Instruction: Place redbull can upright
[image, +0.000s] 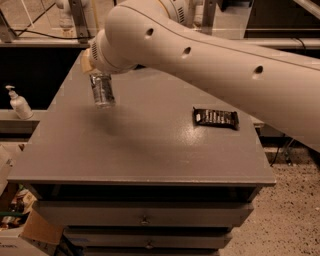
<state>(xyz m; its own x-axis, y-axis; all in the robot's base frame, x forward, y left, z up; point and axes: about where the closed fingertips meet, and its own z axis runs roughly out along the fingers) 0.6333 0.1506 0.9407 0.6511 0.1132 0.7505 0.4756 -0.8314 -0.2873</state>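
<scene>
The redbull can is a slim silver-grey can with faint blue markings. It hangs nearly upright, slightly tilted, from my gripper over the far left part of the grey table top. It is lifted clear of the surface, with its shadow on the table below and to the right. The gripper is shut on the can's upper end and is mostly hidden by the big white wrist and arm, which crosses the view from the right.
A dark snack packet lies flat on the right side of the table. A white pump bottle stands on a lower ledge to the left. Drawers sit under the table top. Cardboard boxes are at the lower left.
</scene>
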